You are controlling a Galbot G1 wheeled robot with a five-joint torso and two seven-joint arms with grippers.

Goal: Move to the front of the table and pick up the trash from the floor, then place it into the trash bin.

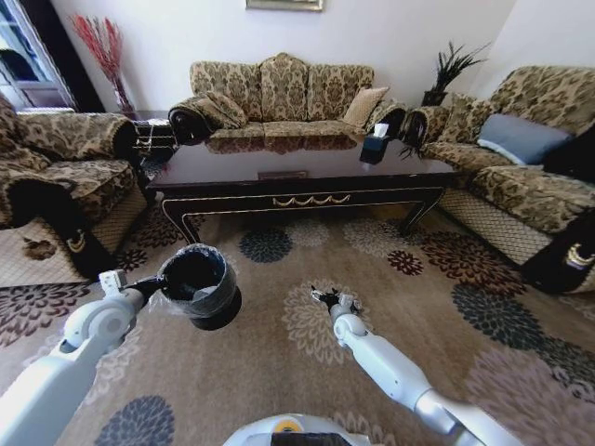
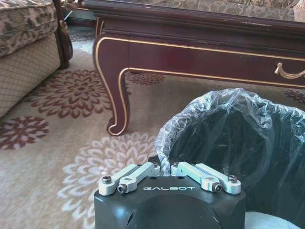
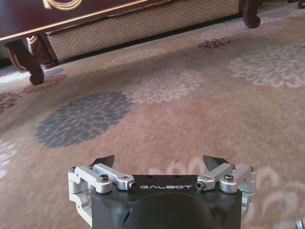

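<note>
My left gripper [image 1: 156, 284] is shut on the near rim of the trash bin [image 1: 200, 283], a round black bin lined with a thin plastic bag. In the left wrist view the gripper [image 2: 164, 166] pinches the bag-covered rim of the bin [image 2: 238, 143], whose mouth faces up. My right gripper [image 1: 325, 297] hangs open over the patterned floor [image 1: 279, 372], with nothing between its black fingertips [image 3: 105, 160]. The dark table [image 1: 297, 177] with gold trim stands just ahead; its curved leg [image 2: 114, 95] is close to the bin. The trash is out of view.
A patterned sofa [image 1: 279, 93] stands behind the table, an armchair [image 1: 56, 177] to the left and another sofa [image 1: 530, 167] to the right. A tissue box [image 1: 375, 144] sits on the tabletop. Open carpet lies between me and the table.
</note>
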